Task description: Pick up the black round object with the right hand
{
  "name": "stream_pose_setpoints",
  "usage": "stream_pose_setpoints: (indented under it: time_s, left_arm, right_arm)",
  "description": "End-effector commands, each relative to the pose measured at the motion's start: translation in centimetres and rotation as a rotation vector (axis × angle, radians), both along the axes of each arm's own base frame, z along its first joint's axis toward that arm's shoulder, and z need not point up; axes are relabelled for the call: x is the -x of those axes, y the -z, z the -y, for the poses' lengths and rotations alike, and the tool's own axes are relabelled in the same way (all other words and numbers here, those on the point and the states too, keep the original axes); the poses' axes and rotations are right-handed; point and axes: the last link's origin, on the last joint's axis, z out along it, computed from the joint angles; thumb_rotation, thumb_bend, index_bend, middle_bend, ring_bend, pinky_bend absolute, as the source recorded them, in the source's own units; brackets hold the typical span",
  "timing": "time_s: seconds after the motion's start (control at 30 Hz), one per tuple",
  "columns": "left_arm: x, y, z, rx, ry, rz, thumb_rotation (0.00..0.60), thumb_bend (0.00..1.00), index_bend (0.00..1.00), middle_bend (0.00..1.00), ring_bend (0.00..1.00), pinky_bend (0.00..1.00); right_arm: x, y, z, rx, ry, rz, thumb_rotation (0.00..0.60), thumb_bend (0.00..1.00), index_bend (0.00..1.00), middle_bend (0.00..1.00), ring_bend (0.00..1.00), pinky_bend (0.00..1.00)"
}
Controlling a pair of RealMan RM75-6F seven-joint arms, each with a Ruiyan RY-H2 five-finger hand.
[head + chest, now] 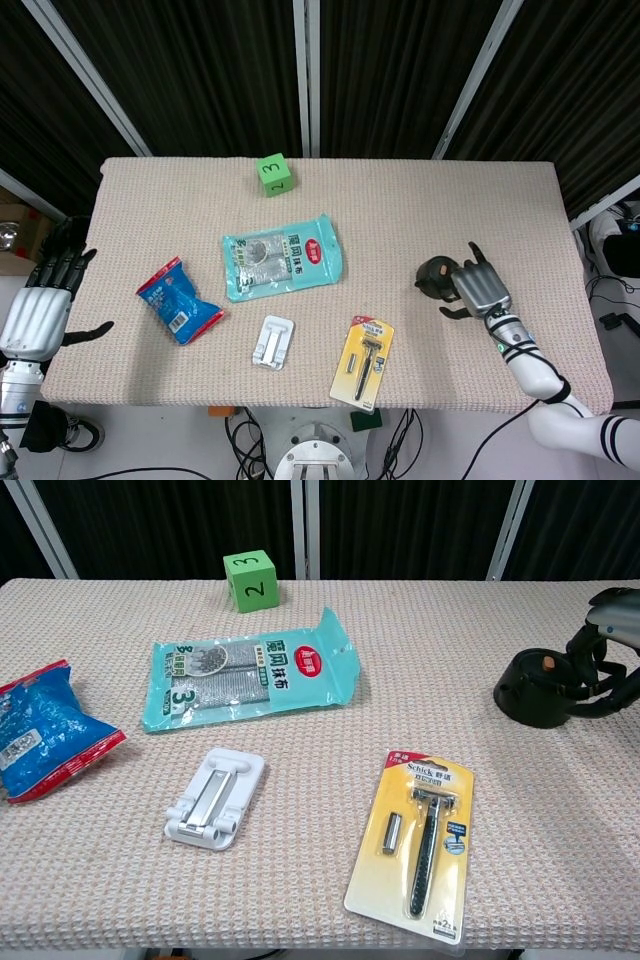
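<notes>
The black round object point(433, 277) point(532, 688) sits on the table near the right edge, with an orange dot on its top. My right hand point(478, 288) point(605, 655) is against its right side, and the fingers curl around its top and flank and touch it. Its base rests on the cloth. My left hand point(40, 300) hangs open beyond the table's left edge, holding nothing; the chest view does not show it.
A razor pack point(363, 362) point(420, 845) lies front-left of the black object. Further left are a white stand point(273, 342) point(215, 798), a teal packet point(283, 256) point(255, 675) and a blue bag point(178, 300) point(40, 730). A green cube point(273, 173) point(250, 580) stands at the back.
</notes>
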Motion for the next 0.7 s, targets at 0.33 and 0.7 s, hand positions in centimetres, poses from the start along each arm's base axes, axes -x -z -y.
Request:
stream_pose_setpoints:
  time_s: [0.33,0.7]
  left_arm:
    - [0.03,-0.03,0.01,-0.001,-0.002,0.0,0.492,0.0,0.06,0.02,0.02,0.13]
    - [0.02,0.03,-0.03,0.002,-0.004,0.0,0.495,0.0,0.06,0.02,0.02,0.13]
  right_arm:
    - [-0.16,0.0,-0.16,-0.001,-0.017,0.002,0.377,0.18,0.63,0.45,0.3,0.0]
    - [-0.38,0.43,-0.33,-0.026,-0.048,0.019,0.375,0.18,0.63,0.45,0.3,0.0]
